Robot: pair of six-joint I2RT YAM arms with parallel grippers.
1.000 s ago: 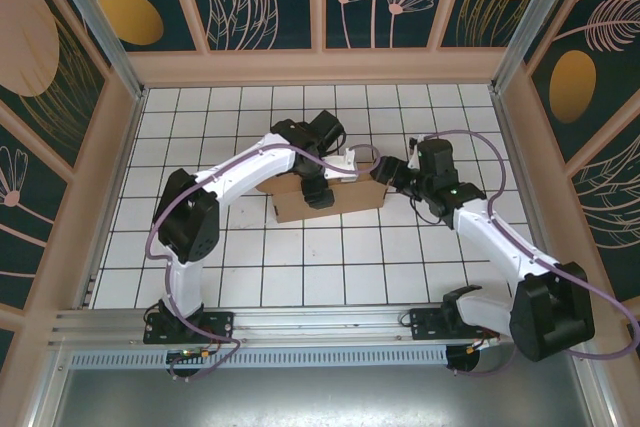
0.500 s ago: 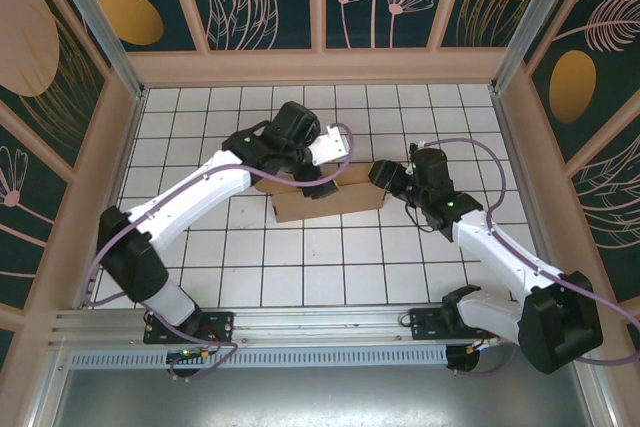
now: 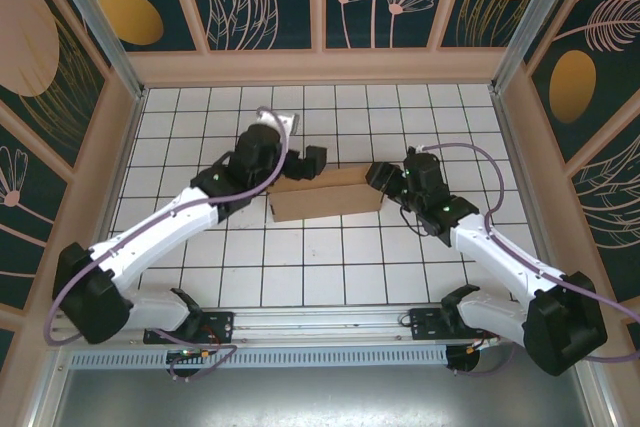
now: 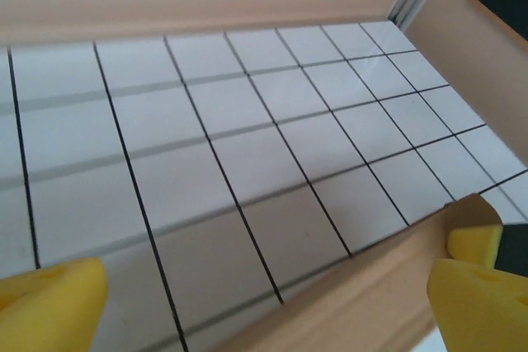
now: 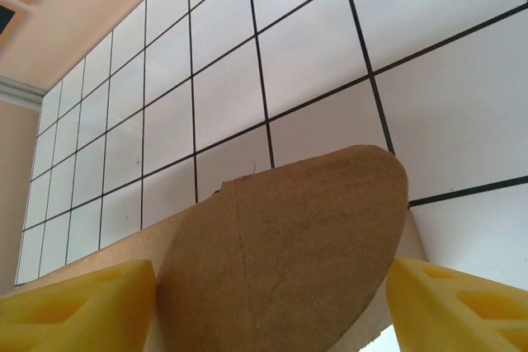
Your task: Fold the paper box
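Two grippers flank the paper box [image 3: 325, 197], which lies at the middle of the tiled table [image 3: 200, 117] in the top view. At the box's upper-left edge the left gripper [image 3: 310, 164] hovers, its fingers [image 4: 49, 302] spread wide. At the right end, the right gripper [image 3: 381, 175] straddles a rounded flap [image 5: 280, 261]; I cannot tell whether it clamps the flap.

The table [image 3: 330, 257] has a white top, divided into squares by thin black lines. A beige wall [image 3: 320, 67] closes it at the far side. Directly on the top lies the paper box [image 3: 325, 202], of plain brown cardboard, long and shallow. It rests near the middle, its long side running left to right, the right end a little farther back.
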